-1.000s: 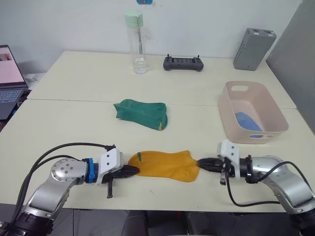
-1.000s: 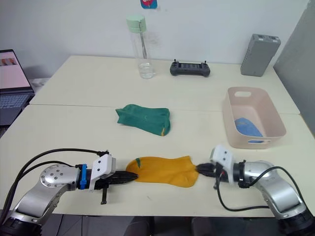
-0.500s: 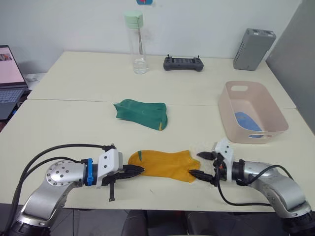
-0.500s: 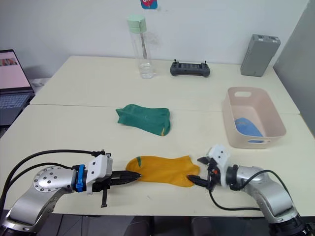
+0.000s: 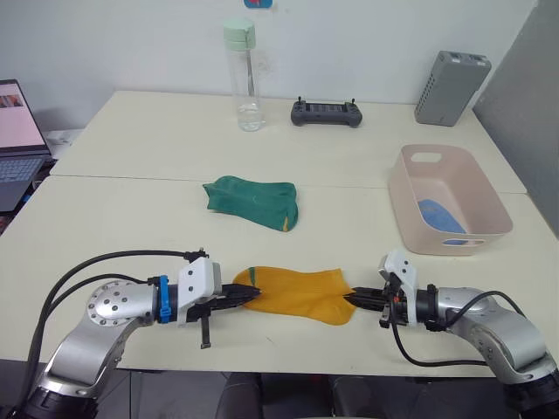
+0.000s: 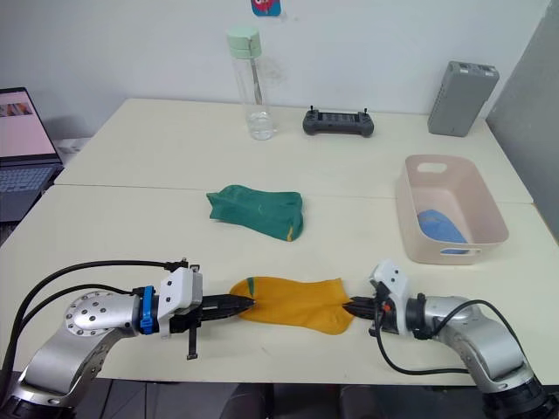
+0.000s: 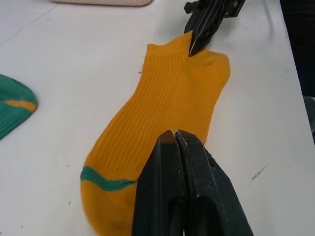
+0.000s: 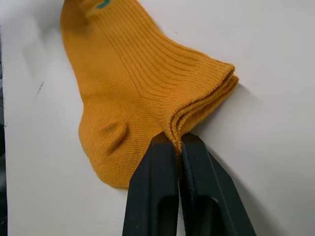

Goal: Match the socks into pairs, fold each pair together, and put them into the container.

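Cream laminate forms the table (image 5: 122,218), on which the yellow socks (image 5: 297,292) lie stacked near the front edge, ribbed knit with a green toe band. The fold of this pair is judged to be in hand. The right gripper (image 8: 178,143) is pinched closed on the layered cuffs; the left gripper (image 7: 174,140) is closed over the toe end, its hold on cloth unclear. One end would next be carried over the other. Green socks (image 5: 253,201) lie mid-table; blue socks (image 5: 441,214) rest in the smooth pink bin (image 5: 410,218).
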Robot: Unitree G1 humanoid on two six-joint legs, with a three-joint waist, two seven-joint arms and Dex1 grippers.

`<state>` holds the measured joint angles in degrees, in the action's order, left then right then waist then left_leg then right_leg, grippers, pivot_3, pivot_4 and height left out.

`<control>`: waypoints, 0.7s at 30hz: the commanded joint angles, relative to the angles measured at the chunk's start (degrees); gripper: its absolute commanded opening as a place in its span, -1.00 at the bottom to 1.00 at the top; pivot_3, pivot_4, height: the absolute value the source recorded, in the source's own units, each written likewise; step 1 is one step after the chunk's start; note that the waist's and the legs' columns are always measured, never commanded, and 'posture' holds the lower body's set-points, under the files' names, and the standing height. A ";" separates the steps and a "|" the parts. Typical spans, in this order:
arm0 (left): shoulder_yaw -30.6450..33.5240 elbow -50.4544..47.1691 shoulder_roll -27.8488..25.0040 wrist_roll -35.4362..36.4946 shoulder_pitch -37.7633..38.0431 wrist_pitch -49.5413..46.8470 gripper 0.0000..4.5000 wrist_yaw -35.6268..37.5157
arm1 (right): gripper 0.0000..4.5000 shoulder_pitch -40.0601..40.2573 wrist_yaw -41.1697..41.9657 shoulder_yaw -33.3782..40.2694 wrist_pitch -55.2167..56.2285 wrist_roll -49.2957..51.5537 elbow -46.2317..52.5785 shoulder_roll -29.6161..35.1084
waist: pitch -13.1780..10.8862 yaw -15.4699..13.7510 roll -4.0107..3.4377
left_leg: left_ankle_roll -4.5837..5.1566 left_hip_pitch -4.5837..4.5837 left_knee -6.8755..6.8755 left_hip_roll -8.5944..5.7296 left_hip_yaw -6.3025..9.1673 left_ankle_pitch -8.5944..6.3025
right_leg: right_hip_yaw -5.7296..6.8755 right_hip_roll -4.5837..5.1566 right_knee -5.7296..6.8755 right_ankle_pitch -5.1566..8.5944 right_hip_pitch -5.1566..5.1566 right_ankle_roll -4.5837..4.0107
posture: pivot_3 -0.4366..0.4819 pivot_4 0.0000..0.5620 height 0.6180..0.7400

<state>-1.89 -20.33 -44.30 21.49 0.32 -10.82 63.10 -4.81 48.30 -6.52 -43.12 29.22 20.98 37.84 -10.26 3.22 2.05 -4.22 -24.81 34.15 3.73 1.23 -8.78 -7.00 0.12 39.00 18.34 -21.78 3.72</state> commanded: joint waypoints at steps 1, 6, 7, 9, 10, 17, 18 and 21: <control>-3.54 -0.12 2.56 0.06 -5.16 -4.14 -1.00 -1.71 | -0.99 -3.97 3.81 3.58 -0.17 2.48 -1.97 2.55 | 0.00 -0.01 -0.01 | 0.00 -0.01 0.04 -0.02 0.00 0.00 | -0.01 0.00 0.00 -0.02 0.01 0.04 | -0.05 -0.47 1.00; -10.34 5.39 7.61 -4.13 -13.75 -6.19 -1.00 -3.30 | -0.99 -7.69 9.04 3.11 -0.48 3.18 -5.38 5.87 | 0.00 -0.17 0.00 | 0.01 -0.01 0.26 -0.04 0.04 0.00 | 0.01 -0.01 -0.01 -0.16 0.13 0.28 | -0.05 -0.47 1.00; -11.63 6.89 8.83 -5.18 -15.35 -6.27 -1.00 -3.72 | -0.99 -8.50 9.33 3.40 -1.15 3.73 -5.64 5.87 | 0.00 -0.18 0.00 | 0.01 -0.01 0.27 -0.03 0.04 0.00 | 0.01 -0.03 -0.02 -0.16 0.13 0.29 | -0.05 -0.47 1.00; -14.54 9.97 11.63 -7.49 -18.26 -6.39 -1.00 -4.54 | -0.99 -10.18 10.01 4.23 -2.80 5.21 -5.53 6.02 | -0.01 -0.17 0.00 | 0.01 -0.02 0.28 -0.04 0.05 0.00 | 0.00 -0.05 -0.01 -0.27 0.13 0.49 | -0.05 -0.47 1.00; -15.40 10.94 12.51 -8.37 -19.05 -6.33 -1.00 -4.91 | -0.99 -10.66 10.17 4.49 -3.39 5.69 -5.41 6.10 | -0.01 -0.15 0.00 | 0.01 -0.03 0.29 -0.04 0.05 0.00 | 0.00 -0.05 -0.01 -0.30 0.13 0.53 | -0.05 -0.47 1.00; -20.68 16.92 15.69 -12.96 -20.77 -4.88 -1.00 -4.75 | -0.99 -12.90 7.66 7.22 -11.66 15.70 0.79 3.43 | -0.01 0.06 0.00 | 0.02 -0.05 0.21 -0.02 0.13 -0.01 | 0.04 -0.11 0.01 -0.30 0.12 0.51 | -0.05 -0.47 1.00; -21.27 18.18 15.81 -14.15 -20.92 -4.58 -1.00 -5.15 | -0.99 -13.91 6.75 7.45 -13.46 17.80 1.86 2.36 | -0.01 0.13 -0.01 | 0.02 -0.05 0.22 -0.02 0.14 -0.01 | 0.03 -0.11 0.01 -0.30 0.12 0.51 | -0.05 -0.47 1.00; -21.97 19.39 15.82 -15.25 -20.99 -4.71 -1.00 -4.91 | -0.99 -16.34 3.78 7.70 -17.08 21.65 3.27 -0.63 | 0.00 0.03 -0.01 | 0.02 -0.04 0.28 -0.02 0.16 0.00 | 0.04 -0.11 0.02 -0.32 0.16 0.56 | -0.05 -0.47 1.00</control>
<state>-22.56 -2.03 -28.49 7.68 -21.00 -15.33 58.14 -19.92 53.29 -1.11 -58.89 47.42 22.15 37.79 -10.26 3.26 2.04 -4.20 -24.85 34.49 3.70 1.39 -8.79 -6.96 0.02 39.01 18.00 -21.58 4.30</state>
